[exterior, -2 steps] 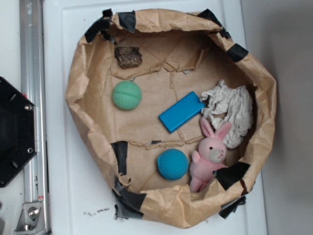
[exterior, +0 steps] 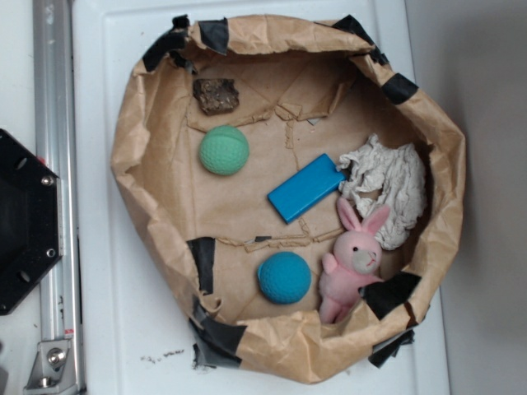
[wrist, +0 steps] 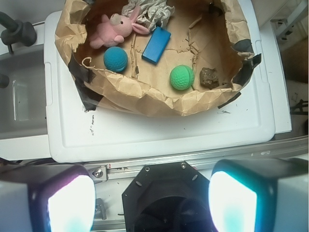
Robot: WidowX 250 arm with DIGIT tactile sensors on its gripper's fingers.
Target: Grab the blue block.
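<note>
blue block (exterior: 305,188) lies flat mid-nest in the paper bowl (exterior: 132,148), just beside the crumpled rag (exterior: 387,185) – likely light, rigid, slick, thin; pinch across the short width. gripper (wrist: 152,195) empty, jaws wide, high and well back – over the black base (wrist: 164,193)
</note>
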